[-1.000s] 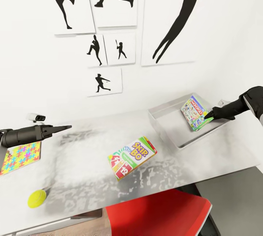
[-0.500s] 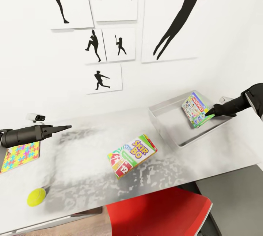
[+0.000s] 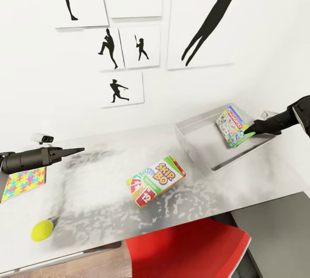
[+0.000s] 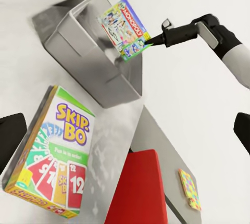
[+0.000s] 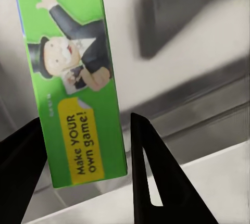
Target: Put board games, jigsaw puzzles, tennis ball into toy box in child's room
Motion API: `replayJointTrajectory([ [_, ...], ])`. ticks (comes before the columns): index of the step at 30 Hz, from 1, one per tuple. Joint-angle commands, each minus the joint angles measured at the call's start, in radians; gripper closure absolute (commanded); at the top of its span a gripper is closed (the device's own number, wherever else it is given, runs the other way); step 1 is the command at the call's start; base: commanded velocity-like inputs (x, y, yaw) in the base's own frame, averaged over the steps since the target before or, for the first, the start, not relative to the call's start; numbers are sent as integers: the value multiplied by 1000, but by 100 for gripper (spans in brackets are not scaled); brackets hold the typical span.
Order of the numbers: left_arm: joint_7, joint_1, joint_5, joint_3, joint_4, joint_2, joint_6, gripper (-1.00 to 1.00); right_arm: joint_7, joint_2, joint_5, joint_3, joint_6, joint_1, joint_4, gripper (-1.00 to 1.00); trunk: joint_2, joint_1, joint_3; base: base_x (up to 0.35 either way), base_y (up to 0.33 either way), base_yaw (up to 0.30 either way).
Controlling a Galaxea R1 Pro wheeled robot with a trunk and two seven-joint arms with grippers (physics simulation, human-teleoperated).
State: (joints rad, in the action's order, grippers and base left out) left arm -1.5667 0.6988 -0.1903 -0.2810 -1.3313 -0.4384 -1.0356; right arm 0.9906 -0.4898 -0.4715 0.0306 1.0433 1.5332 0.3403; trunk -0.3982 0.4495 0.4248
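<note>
My right gripper (image 3: 251, 130) is shut on the green edge of the Monopoly box (image 3: 232, 126), which it holds tilted over the light-grey toy box (image 3: 189, 142) at the table's right end. The right wrist view has that green edge (image 5: 78, 78) between the two dark fingers. The Skip-Bo box (image 3: 156, 180) lies mid-table. At the left lie the multicoloured jigsaw puzzle (image 3: 23, 182) and, near the front edge, the tennis ball (image 3: 42, 230). My left gripper (image 3: 77, 151) hovers open above the table's left part. A yellowish puzzle square (image 4: 190, 188) shows past the table's end.
A red chair (image 3: 185, 250) is tucked under the table's front edge. A small white camera (image 3: 43, 138) sits on my left arm. Black sports silhouettes (image 3: 116, 90) hang on the white wall behind. A lower grey surface (image 3: 275, 235) adjoins at the right.
The whole view has tilted down a little. My right gripper has edged slightly up and back with the Monopoly box over the toy box. The left arm has stayed put.
</note>
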Motion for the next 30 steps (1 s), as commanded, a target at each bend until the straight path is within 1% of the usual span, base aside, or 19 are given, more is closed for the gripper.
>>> replayJointTrajectory([
  [1,-4,1,0,0,0,0,-11,-100,8,-1,-6,3,4,1,5,100,-2,0,3,0,0,0],
  [12,-4,1,0,0,0,0,-11,-100,7,-6,-6,3,4,1,28,100,-2,0,21,0,0,0],
  [17,-4,1,-1,-1,-6,-2,-11,-100,6,-8,-6,3,4,1,55,100,-2,0,30,0,0,0],
  [21,-4,1,-9,-2,-17,-4,-12,-100,6,-8,-6,3,4,1,65,100,-2,0,36,0,0,0],
  [28,-4,2,-46,-5,-24,-9,-11,-100,5,-9,-6,3,4,19,68,100,-2,0,48,0,0,0],
  [30,-4,2,-50,-6,-25,-9,-11,-100,5,-9,-6,3,4,22,68,100,-2,0,51,0,0,0],
])
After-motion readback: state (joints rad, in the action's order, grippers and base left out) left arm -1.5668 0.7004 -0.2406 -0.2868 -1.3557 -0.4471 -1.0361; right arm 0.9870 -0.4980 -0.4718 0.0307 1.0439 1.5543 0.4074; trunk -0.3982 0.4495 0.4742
